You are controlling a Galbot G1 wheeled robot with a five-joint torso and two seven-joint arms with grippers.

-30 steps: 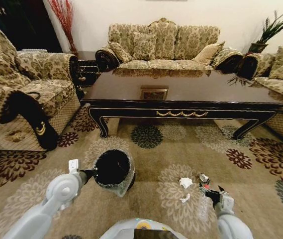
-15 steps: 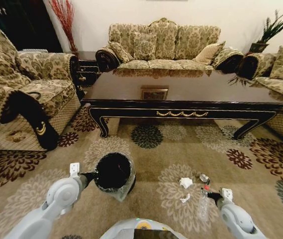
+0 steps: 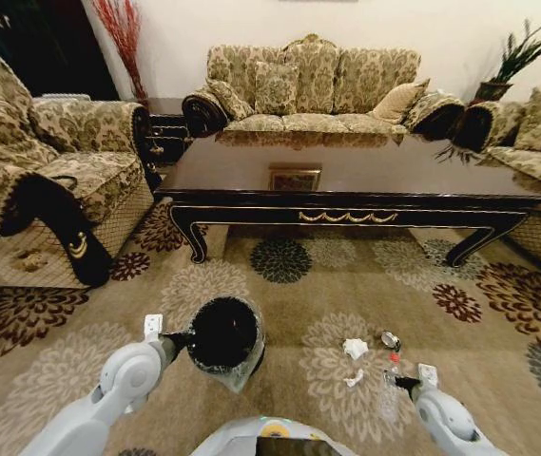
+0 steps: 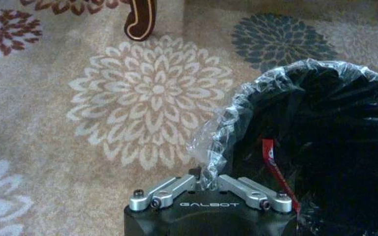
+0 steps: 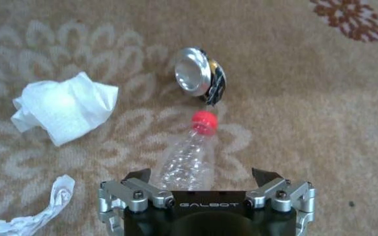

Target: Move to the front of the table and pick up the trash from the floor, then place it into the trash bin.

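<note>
On the carpet ahead of right gripper (image 5: 204,184), jaws spread, a clear bottle (image 5: 190,156) lies between them: descend straight, clamp mid-body. Left gripper (image 4: 205,183) pinches trash bin (image 4: 320,137) liner.

Left claw (image 3: 177,338) touches the trash bin (image 3: 224,334) rim, apparently gripping it; right claw (image 3: 391,378) beside white scraps (image 3: 355,349).
</note>
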